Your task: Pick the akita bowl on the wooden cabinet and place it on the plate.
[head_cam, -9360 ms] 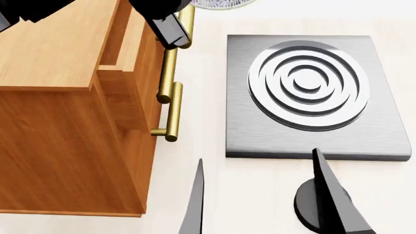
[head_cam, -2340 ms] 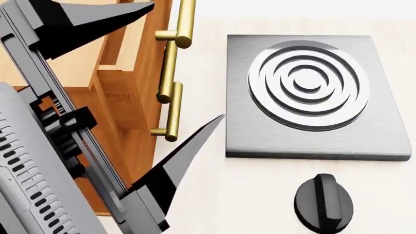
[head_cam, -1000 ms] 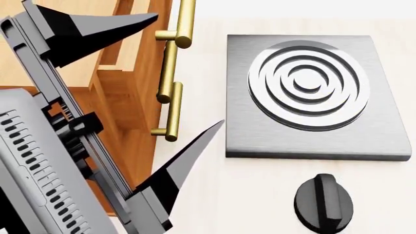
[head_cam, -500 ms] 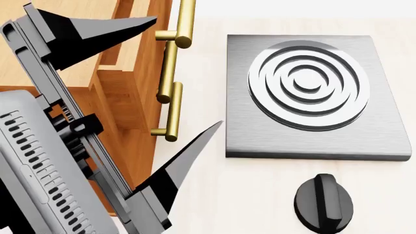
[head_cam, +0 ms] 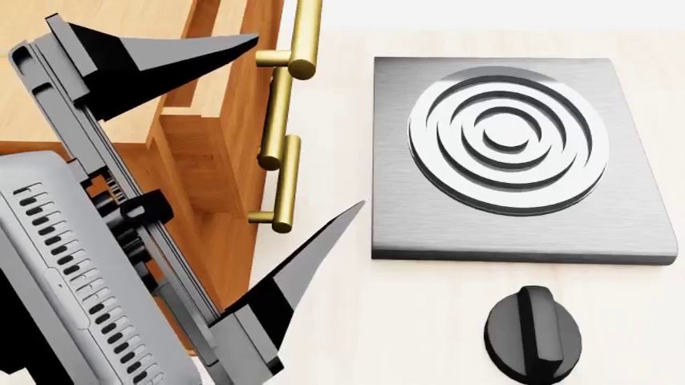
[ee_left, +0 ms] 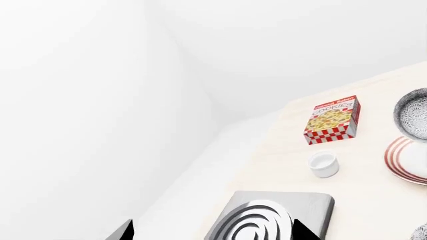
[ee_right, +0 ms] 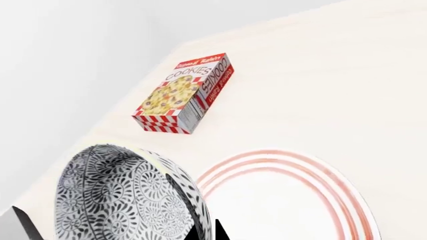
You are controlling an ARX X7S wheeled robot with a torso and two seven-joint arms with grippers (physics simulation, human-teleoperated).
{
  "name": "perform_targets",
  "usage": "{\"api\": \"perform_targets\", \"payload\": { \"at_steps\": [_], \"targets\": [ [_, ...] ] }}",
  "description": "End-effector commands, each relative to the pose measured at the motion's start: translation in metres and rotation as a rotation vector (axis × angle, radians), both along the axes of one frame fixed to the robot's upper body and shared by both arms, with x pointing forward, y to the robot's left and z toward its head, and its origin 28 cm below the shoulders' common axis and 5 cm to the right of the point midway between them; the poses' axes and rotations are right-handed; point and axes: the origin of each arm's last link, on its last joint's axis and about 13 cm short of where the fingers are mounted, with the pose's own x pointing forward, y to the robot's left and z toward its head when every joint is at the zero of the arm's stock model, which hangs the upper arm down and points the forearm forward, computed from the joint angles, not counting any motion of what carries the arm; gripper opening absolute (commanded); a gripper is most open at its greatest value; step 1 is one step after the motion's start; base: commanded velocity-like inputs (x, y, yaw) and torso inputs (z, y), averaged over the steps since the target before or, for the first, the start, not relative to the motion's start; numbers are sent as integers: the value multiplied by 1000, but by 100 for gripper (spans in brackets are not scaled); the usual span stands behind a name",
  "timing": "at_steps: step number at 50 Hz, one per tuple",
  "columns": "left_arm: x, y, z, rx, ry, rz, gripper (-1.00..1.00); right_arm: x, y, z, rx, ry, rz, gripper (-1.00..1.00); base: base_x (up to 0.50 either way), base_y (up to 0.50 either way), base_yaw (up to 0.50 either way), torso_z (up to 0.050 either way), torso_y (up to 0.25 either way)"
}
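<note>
Against half a second ago: left gripper (head_cam: 310,120) nudged a little lower in the head view, otherwise almost the same pose. Huge in the foreground, jaws spread wide apart, upper tip over the cabinet (head_cam: 208,160), lower tip over the pale counter (head_cam: 332,337) just beside the brass handles (head_cam: 281,104).

Against nine seconds ago: same gripper then small and far up by the cabinet's top edge, now close to the camera and covering much of the cabinet front. Two dark fingers at the bottom edge gone from view, black knob (head_cam: 532,333) uncovered. Burner (head_cam: 508,136) and its grey slab unmoved.

In the right wrist view: bowl (ee_right: 123,197) off the cabinet, tipped on its side, patterned hollow facing the camera, between the two fingertips of the right gripper (ee_right: 113,225). Just beside the plate (ee_right: 293,200), rim overlapping the plate's red-ringed edge. Hard to tell whether clamped or merely bracketed by the fingers; contact out of frame.

Writing: red-and-white checked box (ee_right: 183,95) lying flat beyond the plate, "COOKIES" on its face and again on its side, smaller line above too fine to read. Small white cup (ee_left: 324,164) between box and burner in the left wrist view.
</note>
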Motion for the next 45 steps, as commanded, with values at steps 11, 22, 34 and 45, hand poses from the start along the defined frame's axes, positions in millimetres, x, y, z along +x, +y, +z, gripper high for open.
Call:
{"api": "perform_targets", "payload": {
  "at_steps": [11,22,34,45],
  "targets": [
    [1,1,-4,-14,8,-2,100,0,-8,-9,32,-4,-37,-100,0,0,0,0,0],
    [1,3,-7,-15,16,3,100,-1,-13,-17,84,6,-67,-100,0,0,0,0,0],
    [2,3,-7,-19,19,8,100,5,-17,-25,148,6,-71,-100,0,0,0,0,1],
    [1,4,-8,-12,23,17,100,16,-18,-30,163,33,-60,-100,0,0,0,1,0]
  ]
}}
